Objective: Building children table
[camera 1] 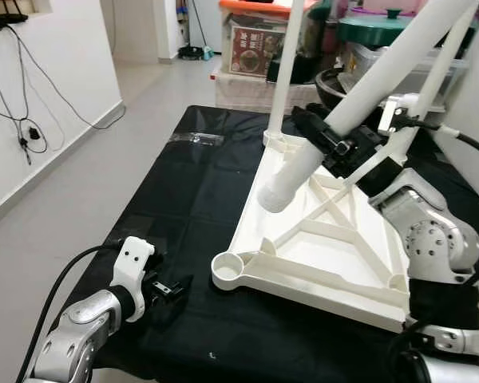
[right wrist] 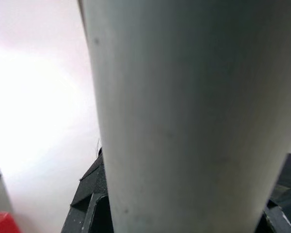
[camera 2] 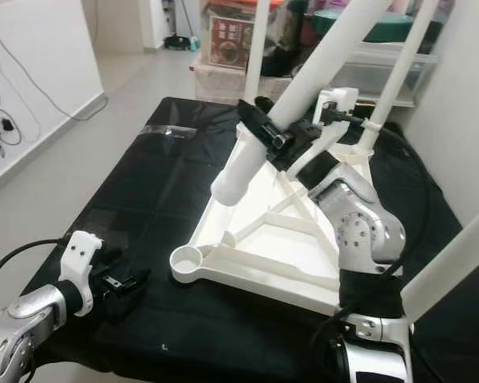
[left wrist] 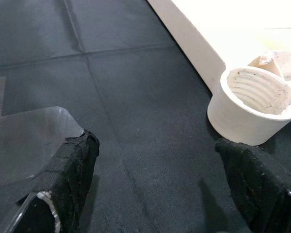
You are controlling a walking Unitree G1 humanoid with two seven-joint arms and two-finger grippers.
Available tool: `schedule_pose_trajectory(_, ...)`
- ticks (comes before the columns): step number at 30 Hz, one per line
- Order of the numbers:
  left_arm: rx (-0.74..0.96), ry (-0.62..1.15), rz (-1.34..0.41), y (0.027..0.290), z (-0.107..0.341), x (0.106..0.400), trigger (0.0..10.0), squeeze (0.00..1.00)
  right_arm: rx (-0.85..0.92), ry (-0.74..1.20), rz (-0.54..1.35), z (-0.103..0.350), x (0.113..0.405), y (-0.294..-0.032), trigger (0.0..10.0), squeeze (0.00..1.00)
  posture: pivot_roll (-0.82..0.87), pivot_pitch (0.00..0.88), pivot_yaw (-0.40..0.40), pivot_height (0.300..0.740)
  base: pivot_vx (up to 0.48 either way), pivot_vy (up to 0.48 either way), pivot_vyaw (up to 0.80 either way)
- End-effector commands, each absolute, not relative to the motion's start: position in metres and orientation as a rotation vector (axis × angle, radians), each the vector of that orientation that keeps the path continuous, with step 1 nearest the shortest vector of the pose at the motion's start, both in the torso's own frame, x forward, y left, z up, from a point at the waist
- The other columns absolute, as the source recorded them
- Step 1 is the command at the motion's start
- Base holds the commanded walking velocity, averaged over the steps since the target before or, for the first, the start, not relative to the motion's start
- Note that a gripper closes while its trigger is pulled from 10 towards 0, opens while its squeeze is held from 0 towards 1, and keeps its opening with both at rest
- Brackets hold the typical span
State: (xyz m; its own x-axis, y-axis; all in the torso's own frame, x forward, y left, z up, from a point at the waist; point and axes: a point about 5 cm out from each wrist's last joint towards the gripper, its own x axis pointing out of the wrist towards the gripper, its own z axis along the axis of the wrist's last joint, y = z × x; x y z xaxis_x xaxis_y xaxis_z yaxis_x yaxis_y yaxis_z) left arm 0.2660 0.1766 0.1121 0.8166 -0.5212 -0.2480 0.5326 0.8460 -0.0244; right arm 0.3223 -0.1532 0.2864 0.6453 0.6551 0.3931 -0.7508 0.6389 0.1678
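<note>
In the left eye view, a white plastic tabletop point(camera 1: 335, 255) lies upside down on a black cloth-covered surface point(camera 1: 199, 199), its ribbed underside up and a round threaded corner socket point(camera 1: 226, 269) at its near left. The right gripper point(camera 1: 329, 137) is clamped around a white cylindrical table leg point(camera 1: 327, 140), held tilted above the tabletop's left side. Another white leg point(camera 1: 282, 76) stands upright in the far socket. The left gripper point(camera 1: 166, 292) moves low over the cloth, near left.

The right eye view repeats this scene.

In the left wrist view, the left gripper's black fingers point(left wrist: 70, 167) are spread wide, holding nothing, with the socket just beyond.

In the right wrist view, the leg crosses close in front of the camera.
</note>
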Motion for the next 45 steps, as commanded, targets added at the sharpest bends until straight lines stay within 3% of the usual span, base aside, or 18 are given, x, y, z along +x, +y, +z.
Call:
schedule_pose_trajectory(1,0.061,0.262,-0.534,0.181,0.11,0.268,10.0,0.0,0.326,-0.328,0.837,0.288,0.319,-0.152,0.0,0.0,0.14,0.0,-0.086,0.74,0.0,0.0,0.0)
schedule_pose_trajectory(16,0.059,0.252,-0.417,0.194,0.11,0.274,10.0,0.0,0.302,-0.295,0.878,0.277,0.317,-0.144,0.0,0.0,0.13,0.0,-0.087,0.74,0.0,0.0,0.0)
schedule_pose_trajectory(23,0.079,0.257,-0.157,0.231,0.11,0.282,10.0,0.0,0.126,-0.203,0.892,0.25,0.315,-0.116,0.0,0.0,0.15,0.0,-0.091,0.74,0.0,0.0,0.0)
schedule_pose_trajectory(28,0.076,0.272,-0.036,0.252,0.108,0.28,10.0,0.0,0.091,-0.173,0.932,0.237,0.31,-0.096,0.0,0.0,0.16,0.0,-0.097,0.74,0.0,0.0,0.0)
schedule_pose_trajectory(33,0.069,0.274,-0.008,0.255,0.107,0.28,10.0,0.0,0.079,-0.174,0.97,0.232,0.305,-0.083,0.0,0.0,0.16,0.0,-0.096,0.74,0.0,0.0,0.0)
schedule_pose_trajectory(36,0.064,0.274,-0.008,0.251,0.105,0.28,10.0,0.0,0.007,-0.18,1.093,0.223,0.29,-0.06,0.0,0.0,0.17,0.0,-0.097,0.74,0.0,0.0,0.0)
schedule_pose_trajectory(45,0.057,0.271,0.006,0.25,0.104,0.282,10.0,0.0,-0.146,-0.163,1.144,0.206,0.288,-0.047,0.0,0.0,0.17,0.0,-0.099,0.74,0.0,0.0,0.0)
